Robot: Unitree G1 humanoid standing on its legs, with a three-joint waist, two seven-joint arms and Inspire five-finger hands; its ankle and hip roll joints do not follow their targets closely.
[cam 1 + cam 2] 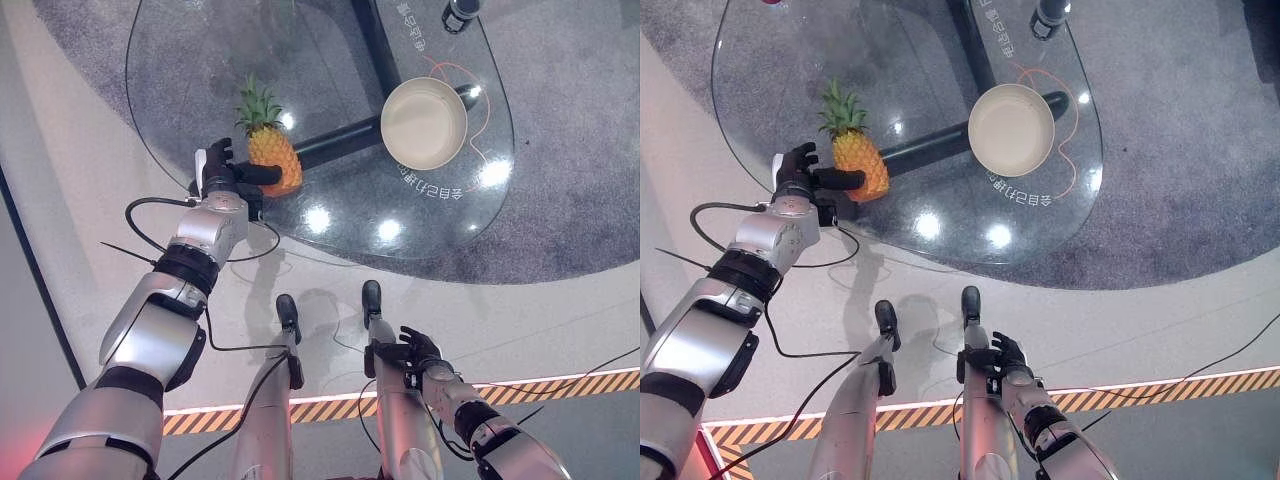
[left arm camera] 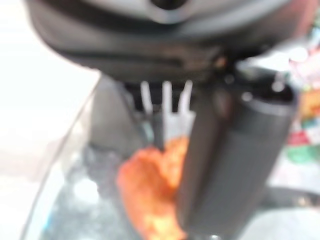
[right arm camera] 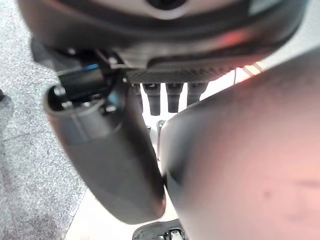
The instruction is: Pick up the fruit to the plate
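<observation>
A pineapple (image 1: 277, 152) with a green crown lies on its side on the round glass table (image 1: 350, 225), near its left front edge. My left hand (image 1: 222, 182) is right against it. The thumb (image 2: 230, 160) lies across the near side of the fruit (image 2: 150, 185), and the fingers (image 1: 220, 152) stand fairly straight at its left. They are not wrapped round it, so the hand is open. A cream plate (image 1: 424, 122) sits empty on the table's right part, well apart from the pineapple. My right hand (image 1: 418, 350) hangs low by the leg, its fingers relaxed and holding nothing.
A black bar (image 1: 335, 147) of the table's frame runs under the glass between pineapple and plate. A dark round object (image 1: 460, 12) stands at the table's far edge. Yellow-black striped tape (image 1: 330, 408) crosses the floor near me. Grey carpet lies beneath the table.
</observation>
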